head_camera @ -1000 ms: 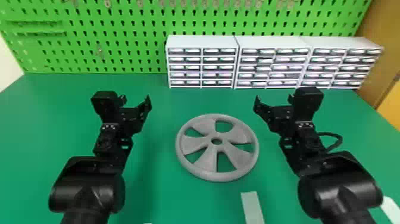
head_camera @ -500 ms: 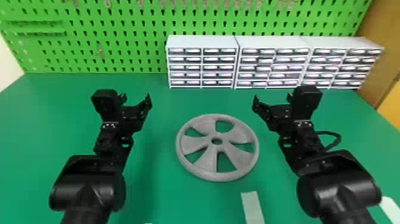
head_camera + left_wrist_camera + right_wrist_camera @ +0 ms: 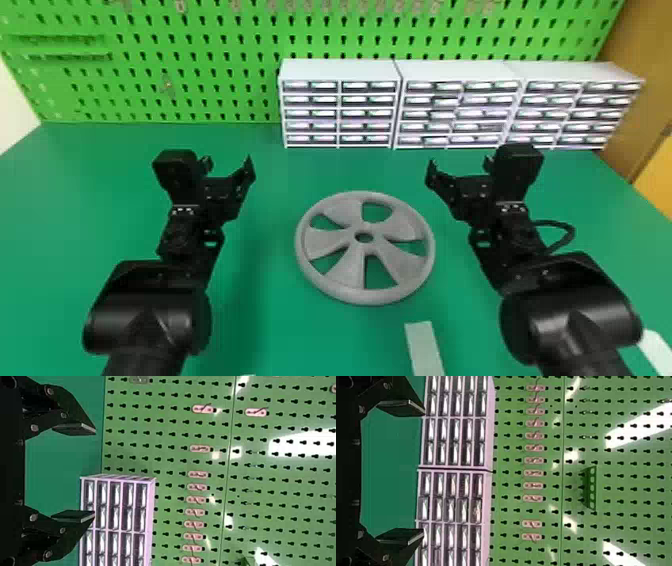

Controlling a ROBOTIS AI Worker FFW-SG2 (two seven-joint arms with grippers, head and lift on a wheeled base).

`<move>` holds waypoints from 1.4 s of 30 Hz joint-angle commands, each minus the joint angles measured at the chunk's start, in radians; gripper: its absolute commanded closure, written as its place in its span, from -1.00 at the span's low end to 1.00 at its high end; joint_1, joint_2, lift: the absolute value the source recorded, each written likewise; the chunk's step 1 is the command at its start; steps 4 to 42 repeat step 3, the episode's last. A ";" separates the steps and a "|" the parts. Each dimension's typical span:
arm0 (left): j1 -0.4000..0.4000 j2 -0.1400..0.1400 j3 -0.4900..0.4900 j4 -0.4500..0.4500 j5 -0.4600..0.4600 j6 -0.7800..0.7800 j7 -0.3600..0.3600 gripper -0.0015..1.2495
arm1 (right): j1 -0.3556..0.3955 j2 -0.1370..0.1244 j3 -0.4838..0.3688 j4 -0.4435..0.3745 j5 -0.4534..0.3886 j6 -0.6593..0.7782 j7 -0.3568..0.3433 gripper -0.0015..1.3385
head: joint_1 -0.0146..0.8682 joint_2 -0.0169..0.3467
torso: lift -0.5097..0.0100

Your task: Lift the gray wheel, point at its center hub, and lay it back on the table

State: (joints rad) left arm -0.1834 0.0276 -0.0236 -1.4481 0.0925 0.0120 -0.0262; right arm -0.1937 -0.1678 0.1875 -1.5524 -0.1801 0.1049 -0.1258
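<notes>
- Lying flat on the table [image 3: 280, 340], head view: gray wheel [image 3: 345, 270], between left gripper [image 3: 227, 164] and right gripper [image 3: 461, 164], both open.
- Right wrist view: green bracket [image 3: 592, 488] on pegboard [image 3: 615, 515].
- Left wrist view: drawer cabinet [image 3: 149, 534] cut off at edge.

Head cam looks forward/down from above the near side of the table [image 3: 75, 200]; left and right wrist cams, images turned sideways, face the pegboard [image 3: 210, 102] from closer in, all three sharing pegboard, drawer units [image 3: 457, 72] and some tabletop.
</notes>
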 commanded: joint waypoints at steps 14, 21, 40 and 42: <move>-0.001 0.000 0.001 0.000 0.003 -0.003 0.000 -0.19 | -0.003 0.001 -0.002 0.000 -0.001 0.001 0.000 -0.66 | 0.60 -0.64 | 0.59; -0.001 0.000 0.001 0.000 0.003 -0.003 0.000 -0.19 | -0.003 0.001 -0.002 0.000 -0.001 0.001 0.000 -0.66 | 0.60 -0.64 | 0.59; -0.001 0.000 0.001 0.000 0.003 -0.003 0.000 -0.19 | -0.003 0.001 -0.002 0.000 -0.001 0.001 0.000 -0.66 | 0.60 -0.64 | 0.59; -0.001 0.000 0.001 0.000 0.003 -0.003 0.000 -0.19 | -0.003 0.001 -0.002 0.000 -0.001 0.001 0.000 -0.66 | 0.60 -0.64 | 0.59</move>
